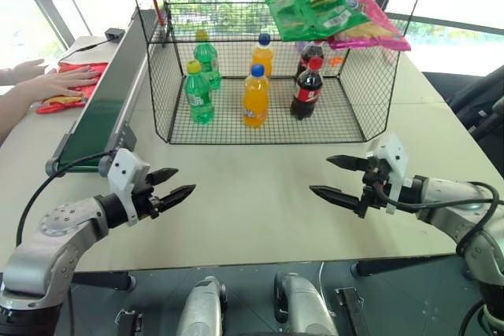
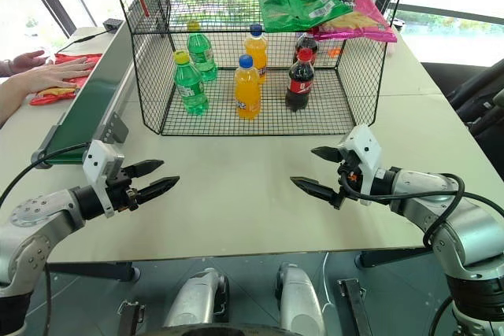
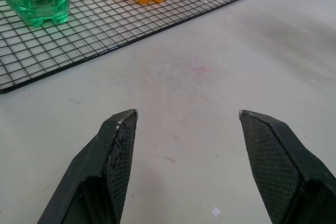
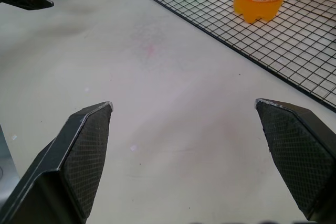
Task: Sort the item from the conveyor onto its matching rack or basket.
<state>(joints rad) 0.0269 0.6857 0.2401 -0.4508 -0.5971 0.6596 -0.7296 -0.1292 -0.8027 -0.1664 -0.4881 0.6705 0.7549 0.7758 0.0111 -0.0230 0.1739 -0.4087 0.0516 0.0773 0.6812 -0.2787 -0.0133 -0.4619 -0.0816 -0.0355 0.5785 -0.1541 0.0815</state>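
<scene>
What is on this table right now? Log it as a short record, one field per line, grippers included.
left gripper: open, holding nothing, above the bare table
right gripper: open, holding nothing, above the table
red crisp bag: beside the conveyor's far side, under a person's hand
conveyor: nothing visible on its belt
cage rack: two green bottles, two orange bottles and two cola bottles upright inside
rack top: green crisp bag and pink crisp bag
</scene>
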